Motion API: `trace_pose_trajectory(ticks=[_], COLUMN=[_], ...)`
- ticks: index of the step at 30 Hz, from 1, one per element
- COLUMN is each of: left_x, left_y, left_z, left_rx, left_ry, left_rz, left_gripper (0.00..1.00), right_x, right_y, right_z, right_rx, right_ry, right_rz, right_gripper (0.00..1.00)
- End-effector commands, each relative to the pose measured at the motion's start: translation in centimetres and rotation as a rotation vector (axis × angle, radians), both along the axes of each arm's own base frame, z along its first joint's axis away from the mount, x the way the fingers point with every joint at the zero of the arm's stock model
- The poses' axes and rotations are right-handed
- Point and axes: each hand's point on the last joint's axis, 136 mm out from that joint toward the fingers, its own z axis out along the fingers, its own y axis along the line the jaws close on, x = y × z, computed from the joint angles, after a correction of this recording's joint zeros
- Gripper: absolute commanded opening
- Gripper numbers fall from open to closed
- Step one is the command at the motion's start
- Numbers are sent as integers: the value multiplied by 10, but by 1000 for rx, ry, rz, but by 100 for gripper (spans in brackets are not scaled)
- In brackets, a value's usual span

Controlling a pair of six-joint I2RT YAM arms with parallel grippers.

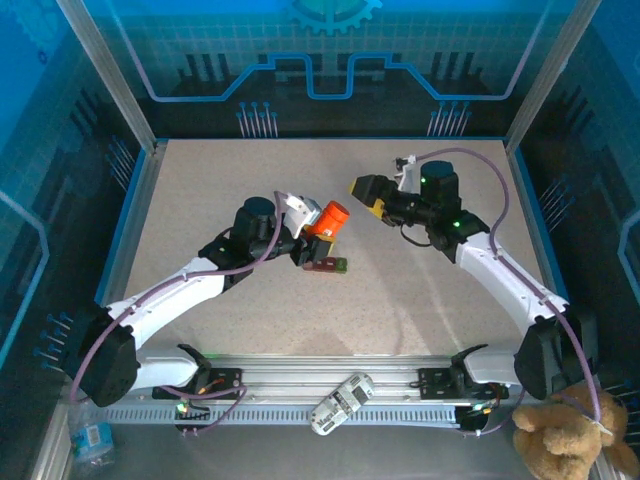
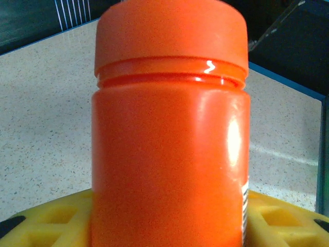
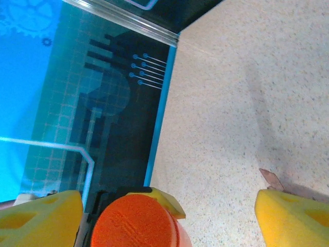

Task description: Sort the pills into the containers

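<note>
My left gripper [image 1: 305, 235] is shut on an orange cylindrical bottle [image 1: 327, 220] and holds it tilted above the table, cap on. In the left wrist view the bottle [image 2: 169, 128] stands between the yellow fingers [image 2: 46, 218]. The containers [image 1: 327, 265], a dark red strip with a green right end, lie flat just below the bottle. To the right of the cap my right gripper [image 1: 366, 192] hangs open. From its wrist the orange cap [image 3: 134, 221] sits low between the spread yellow fingers [image 3: 293, 216], apart from both; the right gripper [image 3: 164, 201] holds nothing. The pills are out of view.
Speckled beige table [image 1: 250, 180] with blue glass walls [image 1: 125, 215] on three sides. A white remote-like device [image 1: 340, 403] lies on the front rail, a stuffed toy [image 1: 570, 435] at the bottom right outside the frame. Free table lies behind and to the sides.
</note>
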Motion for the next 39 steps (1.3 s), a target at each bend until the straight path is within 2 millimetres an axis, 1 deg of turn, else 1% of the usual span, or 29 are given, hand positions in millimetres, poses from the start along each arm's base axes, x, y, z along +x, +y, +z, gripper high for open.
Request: trace_pose_trajectory(ticks=[1,5,11,13,16,18,21,24,26,28,31,33,34,35,37,39], left_x=[9,9,9,9,10,10,10,10,9,8,5,2,1,0,1,1], left_y=[-3,-4,-4,-4,-4,-4,-4,-4,-4,-4,-5,-8,-9,-9,-9,-8], left_z=[18,16,15,15,16,16,15,15,15,17,21,23,25,26,25,24], left_rx=[-20,-21,-20,-21,-22,-20,-19,-19,-19,-24,-41,-61,-71,-77,-77,-73], left_ry=[-53,-44,-40,-42,-44,-45,-44,-44,-43,-44,-40,-27,-21,-15,-10,-13], left_rz=[6,3,2,2,4,4,4,3,3,-2,-15,-32,-40,-43,-41,-37], left_gripper=[0,0,0,0,0,0,0,0,0,0,0,0,0,0,0,0], right_x=[-2,-11,-17,-18,-20,-23,-28,-29,-28,-23,-17,-26,-30,-32,-31,-26], right_y=[11,29,43,46,52,57,63,62,60,53,47,50,50,50,50,52], right_z=[-5,-4,-4,-3,-1,-4,-10,-15,-13,-12,-1,12,12,10,3,6], right_rx=[-11,-43,-71,-67,-56,-60,-62,-72,-70,-71,-59,-18,-7,9,44,65], right_ry=[59,30,14,12,12,26,37,21,-12,-53,-214,-378,-423,-444,-391,-383], right_rz=[-21,20,56,70,99,123,155,165,176,185,263,401,450,487,516,495], right_gripper=[88,88,85,82,71,64,57,51,49,48,48,52,52,53,54,54])
